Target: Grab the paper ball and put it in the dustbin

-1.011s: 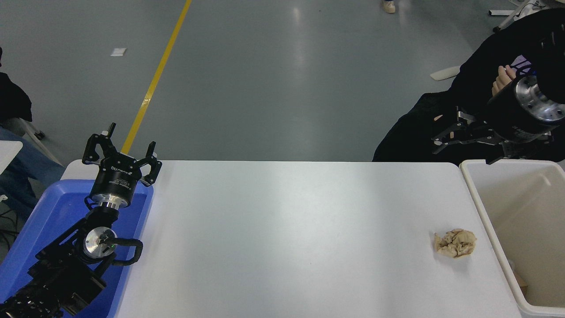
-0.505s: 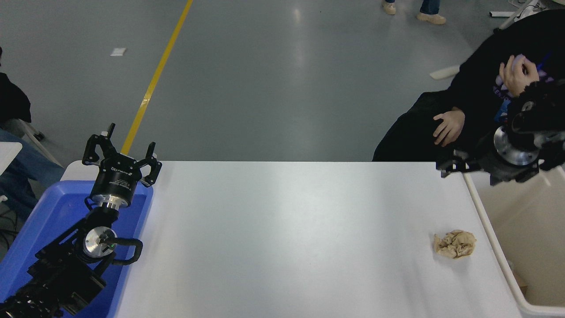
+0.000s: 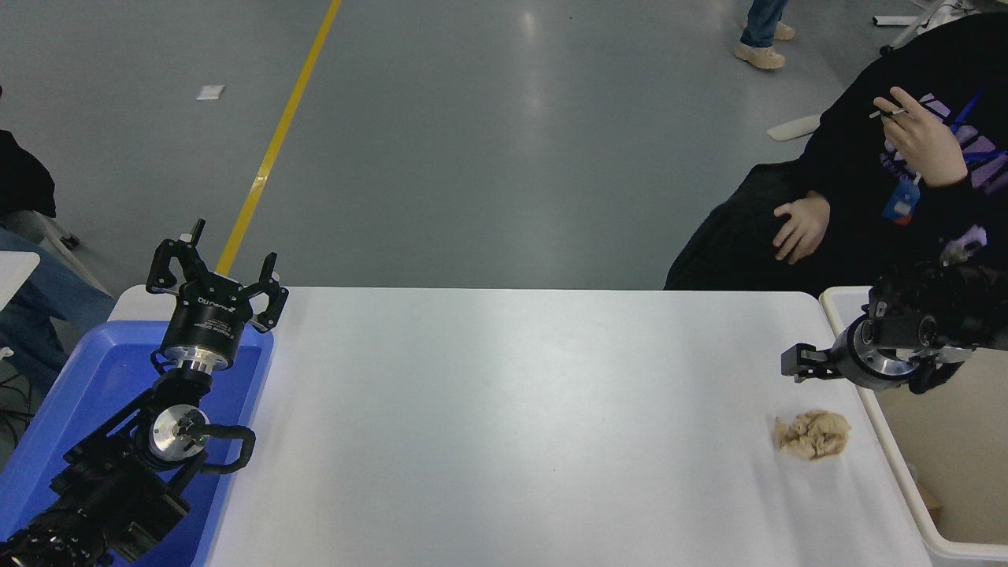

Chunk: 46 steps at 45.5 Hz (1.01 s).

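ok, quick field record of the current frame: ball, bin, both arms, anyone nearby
paper ball: on the white table, near its right edge, untouched
dustbin: at the table's right, beside the ball
right end effector: above the table, just beyond the ball, holding nothing; open or shut unclear
left end effector: parked lower left over the blue tray, open
person: seated at far right, hands off the table

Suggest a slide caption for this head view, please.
Right gripper poised above the paper ball beside the dustbin; left arm parked.
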Each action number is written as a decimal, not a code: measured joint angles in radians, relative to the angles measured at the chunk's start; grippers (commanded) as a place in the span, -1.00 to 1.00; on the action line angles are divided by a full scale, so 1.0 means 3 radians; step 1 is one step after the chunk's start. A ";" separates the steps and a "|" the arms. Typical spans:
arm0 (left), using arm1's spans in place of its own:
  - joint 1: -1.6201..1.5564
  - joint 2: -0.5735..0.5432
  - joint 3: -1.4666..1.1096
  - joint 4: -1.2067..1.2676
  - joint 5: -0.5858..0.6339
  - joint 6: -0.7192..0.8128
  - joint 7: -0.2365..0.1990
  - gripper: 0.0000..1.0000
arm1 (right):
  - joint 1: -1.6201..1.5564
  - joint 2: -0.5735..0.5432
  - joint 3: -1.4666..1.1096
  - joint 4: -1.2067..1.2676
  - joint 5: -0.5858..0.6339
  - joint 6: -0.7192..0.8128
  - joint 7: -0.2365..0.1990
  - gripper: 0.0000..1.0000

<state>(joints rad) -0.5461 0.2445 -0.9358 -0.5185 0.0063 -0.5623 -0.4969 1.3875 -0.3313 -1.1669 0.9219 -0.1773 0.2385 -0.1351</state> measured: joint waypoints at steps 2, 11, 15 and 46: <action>0.0000 0.0000 0.0000 0.0000 -0.0001 0.0000 0.0000 0.96 | -0.0076 0.0006 0.0035 -0.0067 0.0002 -0.0003 -0.0002 1.00; 0.0000 0.0000 -0.0002 0.0000 0.0000 0.0000 0.0000 0.96 | -0.0381 0.0027 0.0188 -0.0388 0.0087 -0.0013 -0.0049 1.00; 0.0000 -0.0001 -0.0002 0.0000 -0.0001 0.0000 0.0000 0.96 | -0.0463 0.0032 0.0215 -0.0468 0.0151 -0.0022 -0.0081 1.00; 0.0000 -0.0001 -0.0004 0.0000 0.0000 0.0000 -0.0001 0.96 | -0.0784 0.0099 0.0403 -0.0639 0.0427 -0.0106 -0.0228 1.00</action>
<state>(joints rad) -0.5461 0.2443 -0.9372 -0.5185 0.0062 -0.5623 -0.4970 1.1524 -0.3016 -1.0461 0.7301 -0.0491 0.2067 -0.2034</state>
